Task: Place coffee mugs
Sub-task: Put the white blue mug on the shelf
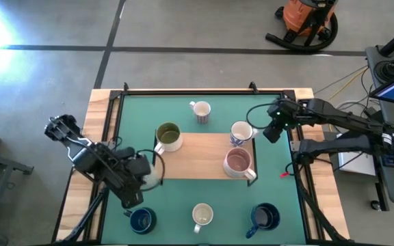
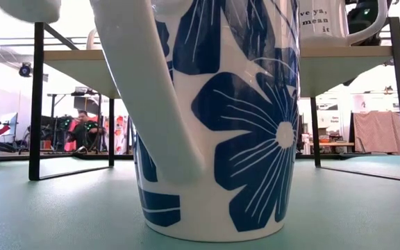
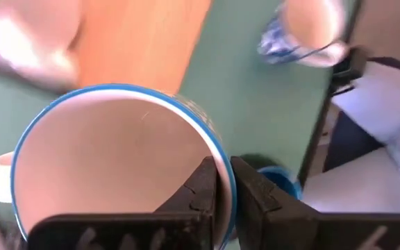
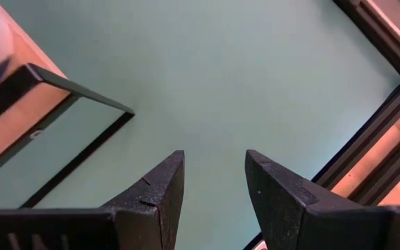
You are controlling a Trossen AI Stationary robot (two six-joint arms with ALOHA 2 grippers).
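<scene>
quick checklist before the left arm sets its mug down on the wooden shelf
1. Left gripper shut on the blue-rimmed mug, pinching its rim: ok.
2. Mug upright, opening up: ok.
3. Bare space on the wooden shelf between the olive mug and pink mug: ok.
4. Right gripper open, off the shelf's right edge, holding nothing: ok.
5. Mug's height above the shelf: cannot tell.

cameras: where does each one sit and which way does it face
High view: overhead, straight down on the green mat; both arms show.
Low view: at mat height, level across it, filled by a blue-flowered mug; part of the right arm shows.
Left wrist view: looks past the left gripper, jaws pinched on the rim of a blue-rimmed mug.
Right wrist view: looks down past the right gripper, jaws open, onto bare mat.
Shared: high and left wrist views both show the wooden shelf.
</scene>
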